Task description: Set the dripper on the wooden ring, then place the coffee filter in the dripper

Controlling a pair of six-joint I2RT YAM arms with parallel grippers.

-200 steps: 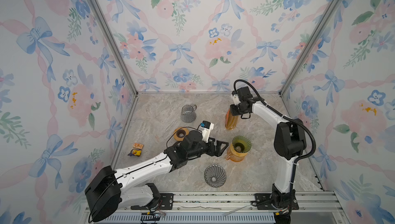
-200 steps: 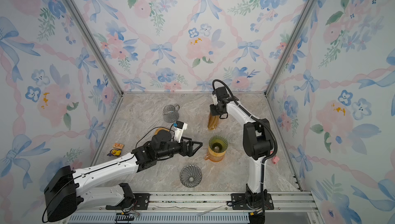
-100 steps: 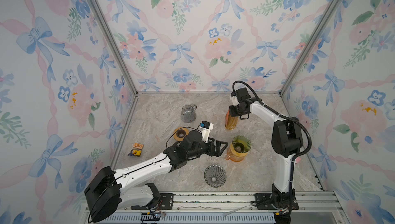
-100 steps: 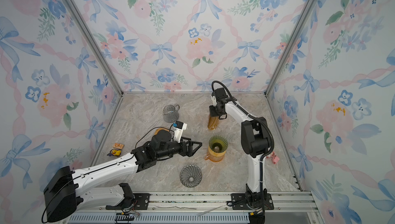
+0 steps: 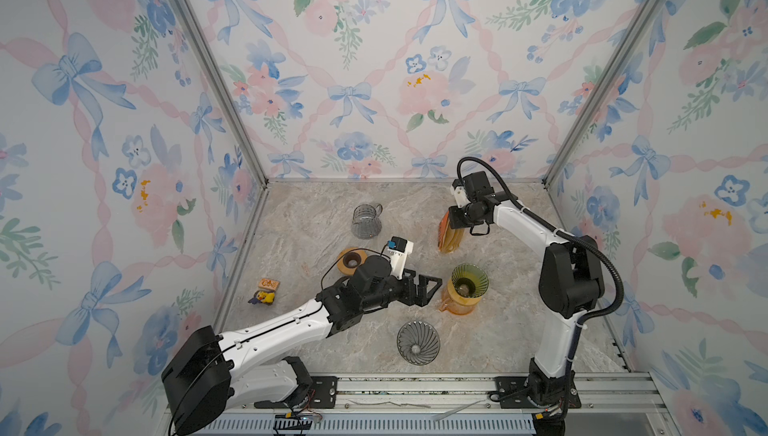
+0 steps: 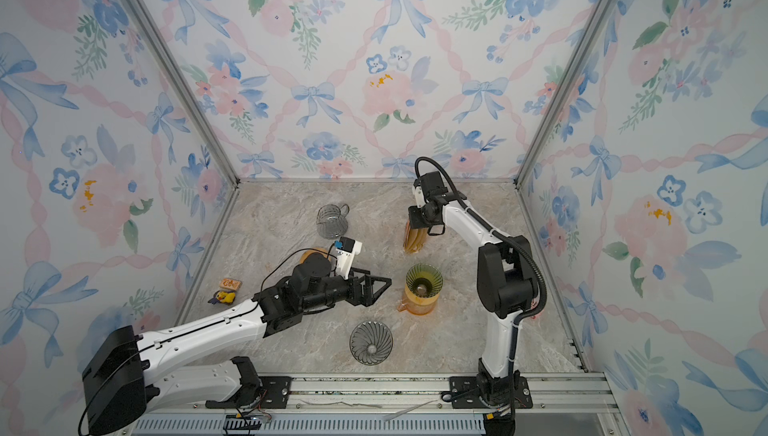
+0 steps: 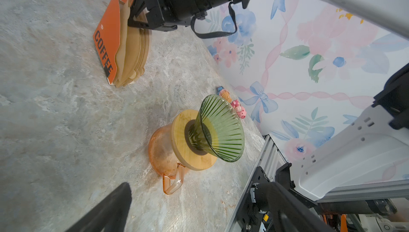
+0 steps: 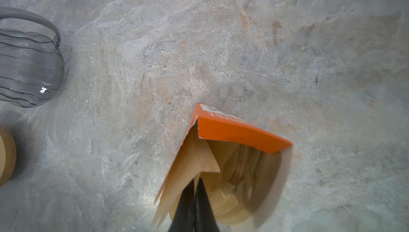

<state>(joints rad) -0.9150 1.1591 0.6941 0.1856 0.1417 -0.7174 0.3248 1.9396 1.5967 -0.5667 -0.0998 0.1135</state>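
A booth papered with pastel bows and flowers is seen from above, floored by a grey marbled counter [image 5: 316, 221]. Two white and black arms are mounted on a rail at the near edge.

The left arm [image 5: 282, 330] is stretched low across the counter toward the right. Its left claw [image 5: 432, 290] is held wide apart, just left of an orange glass carafe [image 5: 457, 309] and clear of it.

The right arm [image 5: 528, 226] is raised from the near right and bent over toward the far side. The right claw [image 8: 196, 188] is pointed down into an open orange filter box [image 7: 106, 42] marked COFFEE, which is stood upright on the counter beyond the carafe. The jaws of that claw are pressed together on the top edge of the front coffee filter [image 8: 190, 160]. This brown paper sheet is lodged in the box at the front of a stack.

The carafe is capped by a round wooden collar [image 7: 179, 131], and the green dripper [image 5: 469, 278], of ribbed glass, is seated upright in it.

A grey dripper [image 5: 417, 342] is set mouth up, nearer than the carafe. A clear glass jug [image 5: 365, 221] is placed at the far middle, with a wooden ring [image 5: 351, 261] just nearer.

A yellow duck toy [image 5: 264, 297] and a small printed block [image 5: 269, 284] are found by the left wall. Tiny pink figures [image 7: 239, 109] are found by the right wall.
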